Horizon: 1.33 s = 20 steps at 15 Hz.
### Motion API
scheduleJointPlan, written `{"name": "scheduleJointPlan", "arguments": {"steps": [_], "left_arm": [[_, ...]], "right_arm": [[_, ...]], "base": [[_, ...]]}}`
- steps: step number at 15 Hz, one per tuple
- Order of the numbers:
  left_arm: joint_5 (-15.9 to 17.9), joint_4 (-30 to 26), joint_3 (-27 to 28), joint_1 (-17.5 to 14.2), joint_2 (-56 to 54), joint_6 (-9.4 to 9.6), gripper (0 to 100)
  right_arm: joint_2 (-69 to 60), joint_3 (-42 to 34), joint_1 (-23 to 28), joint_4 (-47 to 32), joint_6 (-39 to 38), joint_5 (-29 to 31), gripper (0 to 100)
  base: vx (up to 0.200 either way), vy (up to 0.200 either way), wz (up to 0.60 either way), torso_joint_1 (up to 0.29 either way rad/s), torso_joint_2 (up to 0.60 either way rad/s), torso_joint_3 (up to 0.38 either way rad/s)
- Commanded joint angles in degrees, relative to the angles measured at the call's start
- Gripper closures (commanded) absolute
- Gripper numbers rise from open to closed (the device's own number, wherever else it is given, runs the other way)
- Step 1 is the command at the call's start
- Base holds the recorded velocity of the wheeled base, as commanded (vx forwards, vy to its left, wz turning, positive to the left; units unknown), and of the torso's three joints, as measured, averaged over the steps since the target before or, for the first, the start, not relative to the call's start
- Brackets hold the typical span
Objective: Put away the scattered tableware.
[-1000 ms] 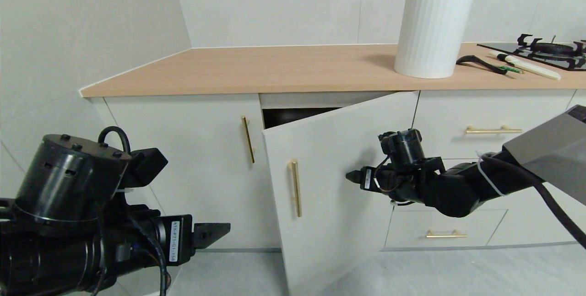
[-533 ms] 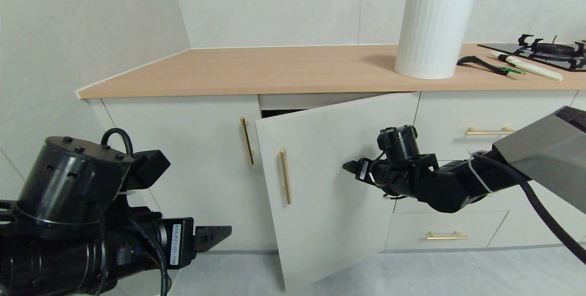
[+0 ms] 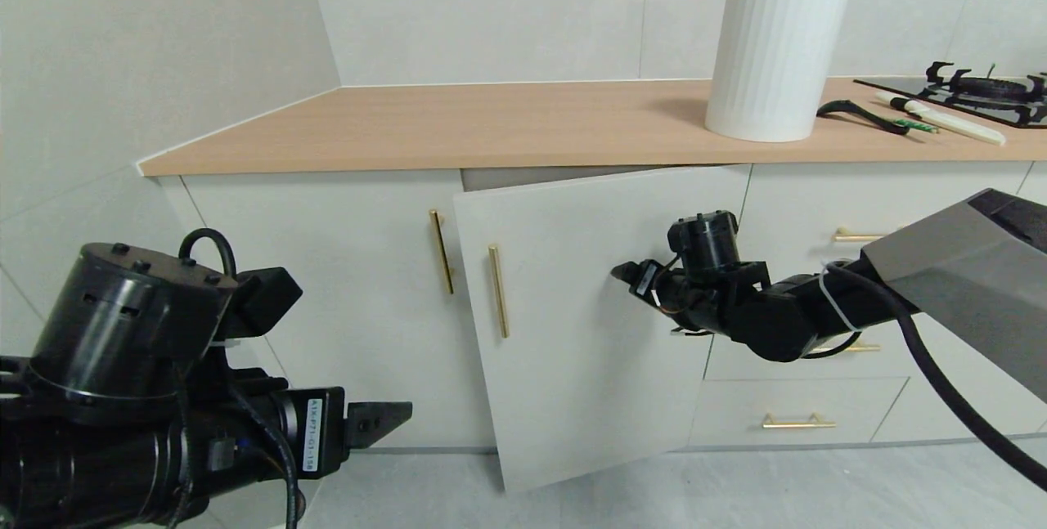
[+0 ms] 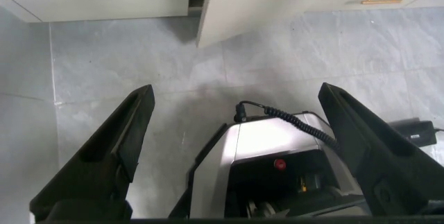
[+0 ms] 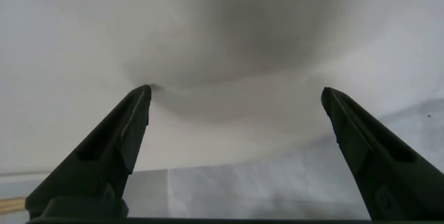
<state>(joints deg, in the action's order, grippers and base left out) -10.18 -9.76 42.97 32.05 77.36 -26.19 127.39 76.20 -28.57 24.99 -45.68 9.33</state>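
Door (image 3: 589, 325) swung nearly shut under my right end effector (image 3: 623, 271), fingers spread wide, empty, tips against it. Left end effector (image 4: 236, 98) hung wide open, empty. Tableware (image 3: 941, 118) lay on bench (image 3: 491, 124) beside stove (image 3: 981, 91). Step, I judged: closing cupboard; next needed 1 last steady push.

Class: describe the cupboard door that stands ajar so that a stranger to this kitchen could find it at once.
Look below the wooden countertop, left of the drawers. Two doors with upright gold handles stand side by side; the right hand is at the face of the one meant. Unlike its flush neighbour, this door angles outward, leaving a gap at its top.
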Motion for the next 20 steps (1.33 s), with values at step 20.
{"name": "scheduleJointPlan", "arguments": {"steps": [20], "left_arm": [[-1.25, 0.01, 0.18, -0.06, -0.19, -0.09, 0]], "right_arm": [[-0.21, 2.55, 3.70, 0.94, -3.45, 5.26, 0]], "base": [[0.000, 0.000, 0.00, 0.000, 0.00, 0.000]]}}
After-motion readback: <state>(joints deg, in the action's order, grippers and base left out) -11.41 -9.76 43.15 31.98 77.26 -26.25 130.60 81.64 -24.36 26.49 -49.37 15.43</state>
